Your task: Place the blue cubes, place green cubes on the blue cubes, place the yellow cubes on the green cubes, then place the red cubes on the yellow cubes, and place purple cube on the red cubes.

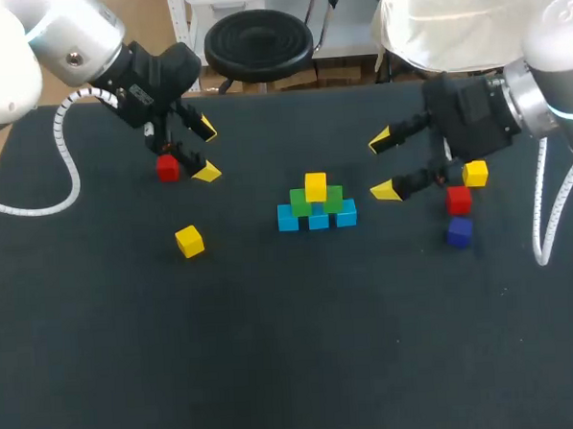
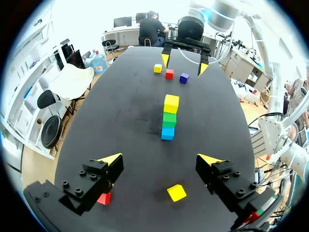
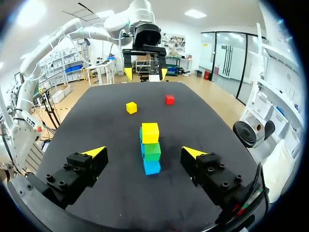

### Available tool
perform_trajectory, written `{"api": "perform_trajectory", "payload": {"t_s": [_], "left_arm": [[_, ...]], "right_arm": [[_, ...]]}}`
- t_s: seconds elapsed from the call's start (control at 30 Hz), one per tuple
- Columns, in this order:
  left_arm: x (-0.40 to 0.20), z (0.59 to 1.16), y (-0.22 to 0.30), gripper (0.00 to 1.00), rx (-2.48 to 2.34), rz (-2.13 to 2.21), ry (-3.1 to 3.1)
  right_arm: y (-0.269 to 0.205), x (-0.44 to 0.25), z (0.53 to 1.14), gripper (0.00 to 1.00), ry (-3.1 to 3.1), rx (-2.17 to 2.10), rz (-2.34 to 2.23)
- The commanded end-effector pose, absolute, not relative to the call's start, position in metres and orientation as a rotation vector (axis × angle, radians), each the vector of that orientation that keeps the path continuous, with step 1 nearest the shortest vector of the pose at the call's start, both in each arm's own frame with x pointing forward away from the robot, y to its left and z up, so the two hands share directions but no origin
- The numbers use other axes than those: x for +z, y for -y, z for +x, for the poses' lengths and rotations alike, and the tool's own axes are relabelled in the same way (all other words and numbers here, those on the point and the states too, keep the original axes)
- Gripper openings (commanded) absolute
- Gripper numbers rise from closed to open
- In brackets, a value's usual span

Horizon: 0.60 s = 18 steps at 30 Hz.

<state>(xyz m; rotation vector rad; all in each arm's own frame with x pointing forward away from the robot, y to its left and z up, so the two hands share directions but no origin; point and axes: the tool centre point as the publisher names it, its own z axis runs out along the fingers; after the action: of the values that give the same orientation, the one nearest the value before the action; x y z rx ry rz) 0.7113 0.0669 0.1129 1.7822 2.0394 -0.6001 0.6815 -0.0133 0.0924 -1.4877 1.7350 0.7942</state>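
A small pyramid stands mid-table: three blue cubes [image 1: 318, 220] in a row, two green cubes [image 1: 333, 199] on them, one yellow cube [image 1: 315, 186] on top. My left gripper [image 1: 207, 151] hovers open at the back left, right beside a red cube [image 1: 168, 168], with a loose yellow cube [image 1: 189, 241] nearer the front. My right gripper [image 1: 382, 166] hangs open to the pyramid's right. Behind it lie a yellow cube [image 1: 475, 174], a red cube [image 1: 458, 201] and a purple cube [image 1: 459, 232]. The left wrist view shows its gripper [image 2: 160, 160] empty; the right gripper [image 3: 145, 153] is empty too, the pyramid [image 3: 151, 150] ahead of it.
The table [image 1: 295, 368] is a dark cloth surface, bare across the front half. In the left wrist view the red cube [image 2: 103, 198] lies under one finger and the loose yellow cube [image 2: 176, 192] lies below the gap between the fingers.
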Motion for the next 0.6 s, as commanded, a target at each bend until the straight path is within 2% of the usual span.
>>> {"api": "perform_trajectory", "payload": {"t_s": [0.03, 0.6], "left_arm": [[0.113, 0.711, -0.068, 1.00, -0.601, 1.783, -2.037], [0.113, 0.711, -0.068, 1.00, -0.601, 1.783, -2.037]], "right_arm": [[0.044, 0.098, 0.669, 1.00, -1.727, 0.764, -1.444], [0.131, 0.113, 0.660, 1.00, -1.880, 0.732, -1.432]]}}
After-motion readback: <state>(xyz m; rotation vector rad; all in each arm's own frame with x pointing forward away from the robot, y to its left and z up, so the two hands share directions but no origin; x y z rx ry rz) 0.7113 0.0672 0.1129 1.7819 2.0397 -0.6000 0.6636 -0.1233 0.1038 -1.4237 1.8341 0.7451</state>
